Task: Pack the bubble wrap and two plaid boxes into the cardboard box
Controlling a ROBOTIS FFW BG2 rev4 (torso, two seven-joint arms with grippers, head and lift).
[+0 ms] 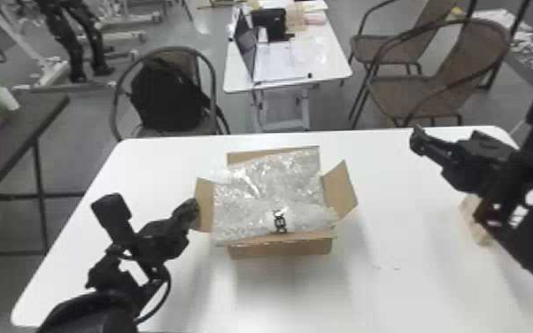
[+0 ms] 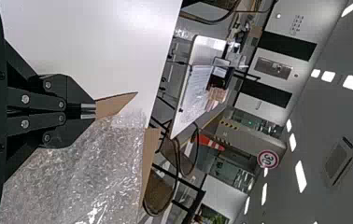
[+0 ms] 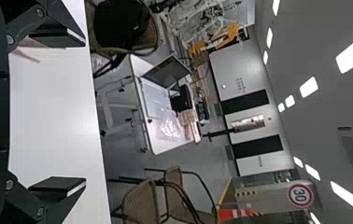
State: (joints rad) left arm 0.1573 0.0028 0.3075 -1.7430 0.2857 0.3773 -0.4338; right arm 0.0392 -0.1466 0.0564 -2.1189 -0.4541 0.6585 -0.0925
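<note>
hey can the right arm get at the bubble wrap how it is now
Probably yes: the right gripper is open and empty, and the bubble wrap bulges uncovered from the cardboard box, though the raised right flap may need clearing.

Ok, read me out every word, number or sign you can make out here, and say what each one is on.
"30": on the round, red-rimmed sign at the back of the room.
Black print on the bubble wrap: too blurred to read.
Small marks on the pale wall panel: too small to read.
</note>
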